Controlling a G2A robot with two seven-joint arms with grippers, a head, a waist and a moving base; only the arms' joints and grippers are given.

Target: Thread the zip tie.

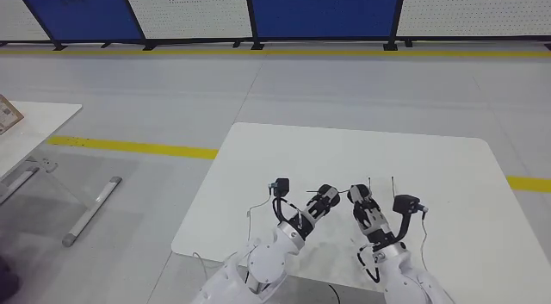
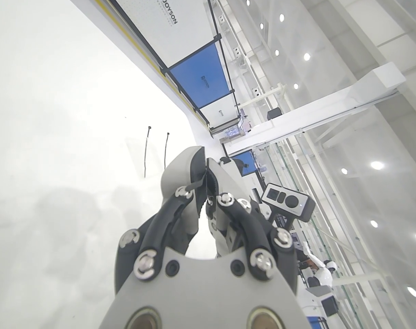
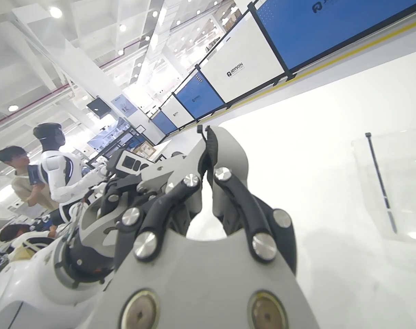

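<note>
Left hand [image 2: 206,170], right hand [image 3: 208,150] each pinch zip tie [image 3: 199,129]; 2 spares [image 2: 146,154] [image 2: 166,150] on table [image 2: 57,104].

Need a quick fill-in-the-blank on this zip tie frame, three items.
1. The left gripper is shut on a black ___.
2. ___ loose zip ties lie flat beyond the grippers.
3. The right gripper, a zip tie head poking from it, is ___.
Missing: zip tie; two; shut.
</note>
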